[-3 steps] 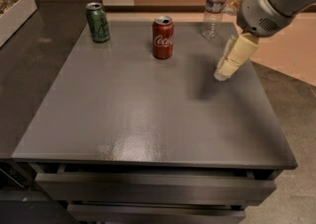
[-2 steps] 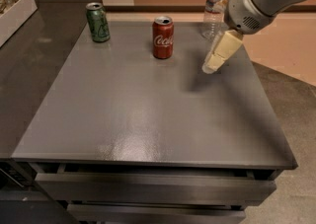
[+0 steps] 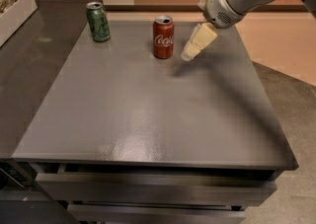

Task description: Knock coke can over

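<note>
Camera view has the gripper hanging above the far right part of the table, just right of the coke can and not touching it. Its pale fingers are wide open, slanting down and to the left, with nothing held between them. The coke can stands upright near the far edge. A green can stands upright to its left, well apart. The grey tabletop is smooth and shows a dull glare near the front. Drawers sit under the front edge. A white box rests on the dark counter at far left.
</note>
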Controlling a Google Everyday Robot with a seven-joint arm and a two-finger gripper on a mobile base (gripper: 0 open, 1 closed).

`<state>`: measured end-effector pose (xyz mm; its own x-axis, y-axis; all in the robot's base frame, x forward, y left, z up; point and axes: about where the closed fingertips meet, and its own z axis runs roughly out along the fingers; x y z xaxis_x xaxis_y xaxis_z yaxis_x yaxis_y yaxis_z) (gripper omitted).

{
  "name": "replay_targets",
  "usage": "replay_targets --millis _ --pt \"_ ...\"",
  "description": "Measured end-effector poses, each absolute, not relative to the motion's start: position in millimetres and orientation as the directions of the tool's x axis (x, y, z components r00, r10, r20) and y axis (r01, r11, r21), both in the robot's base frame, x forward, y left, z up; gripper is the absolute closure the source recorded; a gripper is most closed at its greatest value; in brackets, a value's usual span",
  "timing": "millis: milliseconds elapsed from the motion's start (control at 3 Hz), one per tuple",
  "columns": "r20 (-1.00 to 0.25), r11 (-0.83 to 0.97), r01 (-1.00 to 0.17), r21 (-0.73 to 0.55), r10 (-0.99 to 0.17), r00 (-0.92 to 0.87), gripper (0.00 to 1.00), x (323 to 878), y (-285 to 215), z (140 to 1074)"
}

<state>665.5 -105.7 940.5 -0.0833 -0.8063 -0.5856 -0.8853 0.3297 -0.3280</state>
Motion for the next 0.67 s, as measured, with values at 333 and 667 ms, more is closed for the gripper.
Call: replay_targets --millis 333,667 --pt "-0.638 0.364 -0.891 -0.270 -0.761 -0.117 0.00 694 -95 930" --pt "-0.691 0.386 -0.902 -0.192 -0.706 -0.155 0.00 717 -82 918"
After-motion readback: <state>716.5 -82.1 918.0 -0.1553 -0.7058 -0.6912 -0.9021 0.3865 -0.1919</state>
